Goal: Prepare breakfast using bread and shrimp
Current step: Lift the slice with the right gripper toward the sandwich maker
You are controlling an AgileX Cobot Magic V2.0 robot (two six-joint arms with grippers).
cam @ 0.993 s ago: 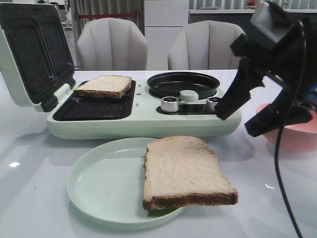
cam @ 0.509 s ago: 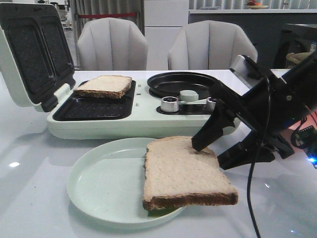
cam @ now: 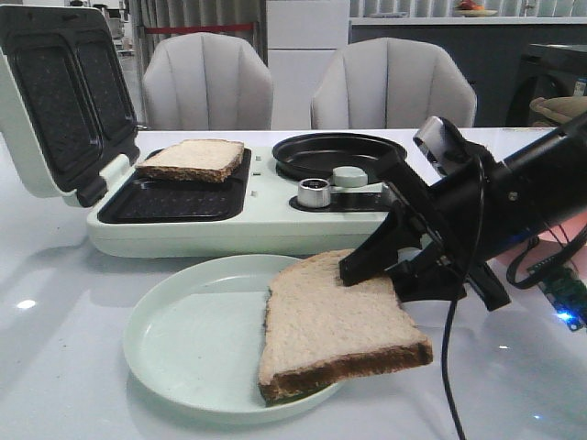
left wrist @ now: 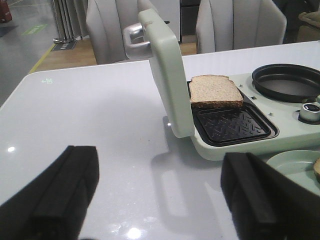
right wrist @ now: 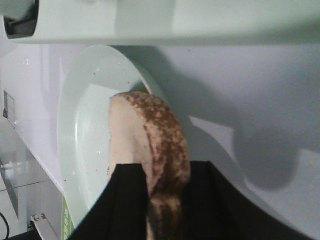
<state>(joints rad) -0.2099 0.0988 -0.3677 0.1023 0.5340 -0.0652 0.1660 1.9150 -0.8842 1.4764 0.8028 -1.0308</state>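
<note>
One slice of bread (cam: 335,325) lies half on the pale green plate (cam: 183,339), its right edge lifted off the rim. My right gripper (cam: 371,275) is shut on that slice's far right edge; in the right wrist view the crust (right wrist: 167,150) sits pinched between the black fingers (right wrist: 125,200). A second bread slice (cam: 194,158) (left wrist: 215,91) rests on the far cell of the open sandwich maker (cam: 261,225). My left gripper (left wrist: 160,195) hangs open over bare table to the left of the maker, holding nothing. The shrimp are out of view.
The maker's lid (cam: 55,101) stands open at the left. A round black pan (cam: 339,154) and knobs (cam: 315,192) take up its right half. A salmon-pink bowl (cam: 561,240) sits behind my right arm. Two grey chairs (cam: 209,82) stand beyond the table.
My right gripper came down from above the bowl to the plate's right side, closed on the bread's edge and tilted that edge up. The left arm's view has no earlier frame.
</note>
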